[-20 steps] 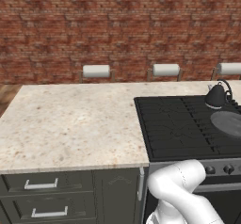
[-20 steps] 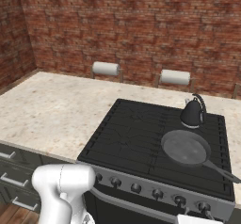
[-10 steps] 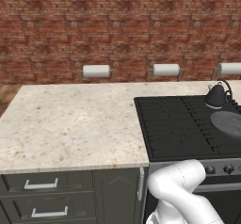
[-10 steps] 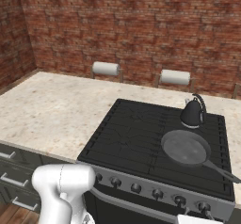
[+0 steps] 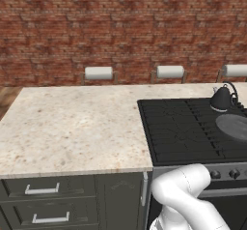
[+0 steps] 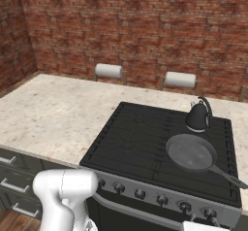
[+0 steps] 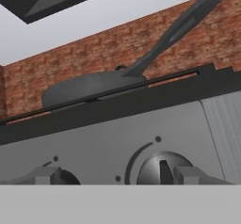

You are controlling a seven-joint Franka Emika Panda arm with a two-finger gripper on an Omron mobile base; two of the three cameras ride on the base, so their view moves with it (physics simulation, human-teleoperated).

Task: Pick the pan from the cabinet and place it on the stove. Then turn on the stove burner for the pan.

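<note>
Though pincer (image 7: 108, 173) low, pan (image 7: 89, 89) above

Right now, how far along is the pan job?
Done: the pan sits on the stove, front right, near the kettle. In hand: the hand view looks straight at the front knobs, one knob right of centre, and the gripper is open, holding nothing. Left: turn that burner on; no flame is visible under the pan.

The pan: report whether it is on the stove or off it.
On the stove. The pan sits flat on the stove's right front grates, in front of the kettle, handle pointing toward the front right corner.
</note>
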